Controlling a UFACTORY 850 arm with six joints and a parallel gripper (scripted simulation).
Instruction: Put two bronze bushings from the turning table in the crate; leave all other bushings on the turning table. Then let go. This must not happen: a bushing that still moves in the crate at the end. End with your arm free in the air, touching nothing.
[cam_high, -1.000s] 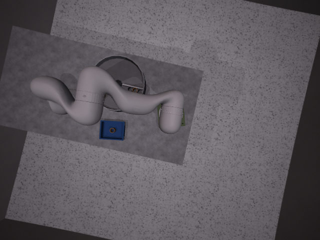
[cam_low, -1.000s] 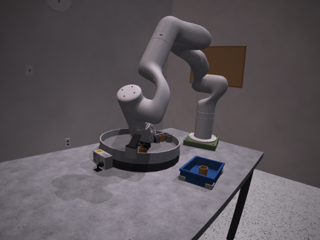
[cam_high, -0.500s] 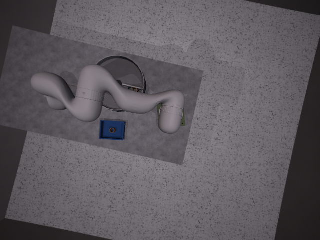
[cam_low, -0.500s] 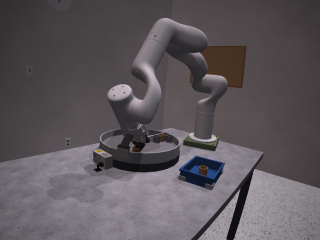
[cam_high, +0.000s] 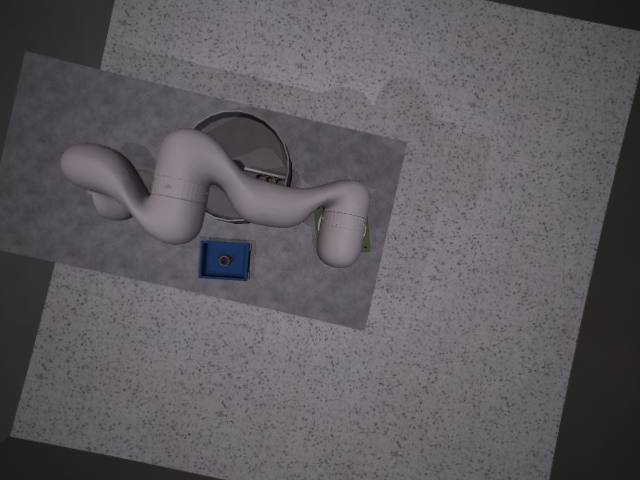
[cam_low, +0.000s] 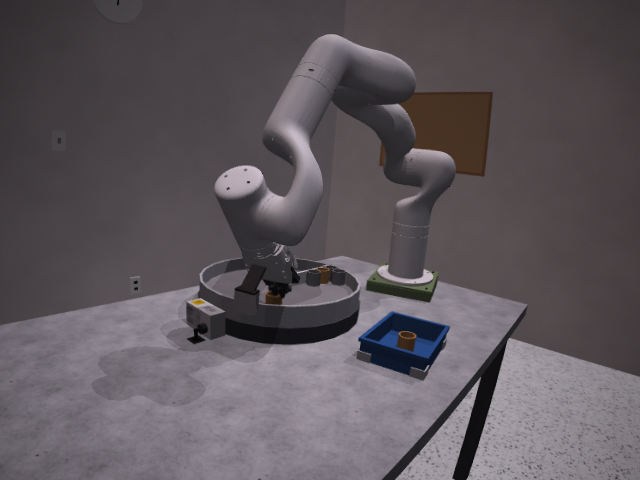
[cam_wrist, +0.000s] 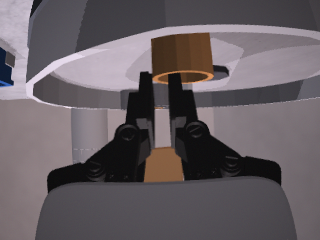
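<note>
Reaching down into the turning table at centre-left of the exterior view, the gripper stands directly above a bronze bushing near the front rim, its fingers narrowly parted and gripping nothing. A second bronze bushing stands upright in the blue crate at lower right of centre. Three more bushings, one bronze between two grey ones, sit at the table's far side.
</note>
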